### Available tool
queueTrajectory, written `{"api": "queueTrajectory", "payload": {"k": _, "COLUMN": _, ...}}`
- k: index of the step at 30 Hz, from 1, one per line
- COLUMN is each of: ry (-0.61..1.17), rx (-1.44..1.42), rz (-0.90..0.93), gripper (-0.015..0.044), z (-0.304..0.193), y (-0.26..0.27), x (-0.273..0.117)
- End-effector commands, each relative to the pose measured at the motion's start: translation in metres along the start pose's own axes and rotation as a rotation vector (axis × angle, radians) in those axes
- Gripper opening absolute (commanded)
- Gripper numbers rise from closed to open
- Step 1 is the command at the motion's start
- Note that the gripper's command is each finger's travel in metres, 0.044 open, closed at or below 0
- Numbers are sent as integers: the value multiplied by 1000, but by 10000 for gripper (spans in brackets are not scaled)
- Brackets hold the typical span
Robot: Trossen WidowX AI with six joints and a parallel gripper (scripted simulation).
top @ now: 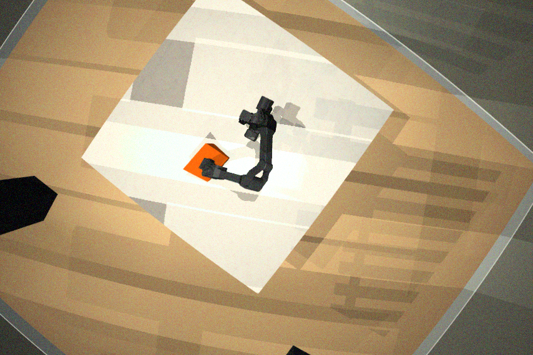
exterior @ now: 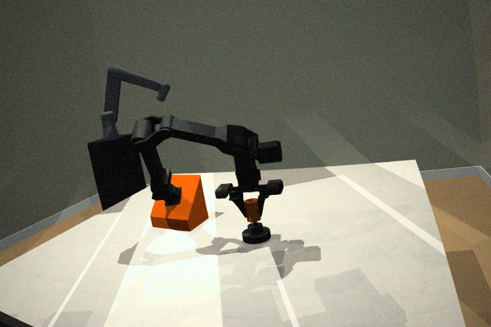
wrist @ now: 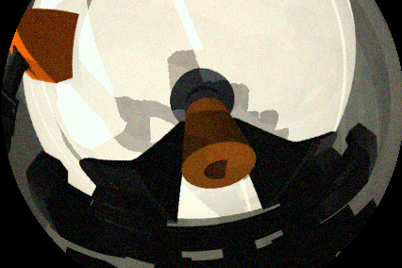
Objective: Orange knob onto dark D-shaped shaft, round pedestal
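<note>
My gripper (exterior: pixel 252 208) (wrist: pixel 209 124) is shut on the orange knob (exterior: pixel 252 208) (wrist: pixel 214 139) and holds it upright, pointing straight down. In the wrist view the D-shaped hole of the knob shows in its near end. The dark round pedestal (exterior: pixel 256 235) (wrist: pixel 189 89) stands on the white table directly under the knob. The dark shaft (exterior: pixel 255 226) pokes up from it, and the knob's lower end sits right at the shaft's top. In the top view the gripper (top: pixel 249 123) hides both the knob and the pedestal.
An orange wedge-shaped block (top: pixel 202 159) (exterior: pixel 184 200) (wrist: pixel 44 41) carries the arm's base, left of the pedestal. A black box with a grey bent post (exterior: pixel 117 175) stands behind it at the white table's (exterior: pixel 348 241) edge.
</note>
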State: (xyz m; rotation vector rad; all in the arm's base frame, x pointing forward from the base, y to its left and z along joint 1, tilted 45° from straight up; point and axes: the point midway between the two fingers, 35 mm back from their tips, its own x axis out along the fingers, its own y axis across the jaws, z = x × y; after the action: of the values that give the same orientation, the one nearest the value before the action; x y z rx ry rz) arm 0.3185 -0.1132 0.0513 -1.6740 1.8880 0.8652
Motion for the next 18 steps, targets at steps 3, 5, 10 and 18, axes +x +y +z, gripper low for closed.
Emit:
{"api": "queueTrajectory", "payload": {"k": 3, "ry": 4, "rx": -1, "rz": -1, "gripper": 0, "z": 0, "y": 0, "x": 1}}
{"api": "queueTrajectory", "payload": {"k": 5, "ry": 4, "rx": -1, "rz": -1, "gripper": 0, "z": 0, "y": 0, "x": 1}}
{"api": "queueTrajectory", "payload": {"k": 10, "ry": 4, "rx": -1, "rz": -1, "gripper": 0, "z": -1, "y": 0, "x": -4}}
{"api": "queueTrajectory", "payload": {"k": 18, "ry": 4, "rx": -200, "rz": -1, "gripper": 0, "z": -1, "y": -1, "x": -4}}
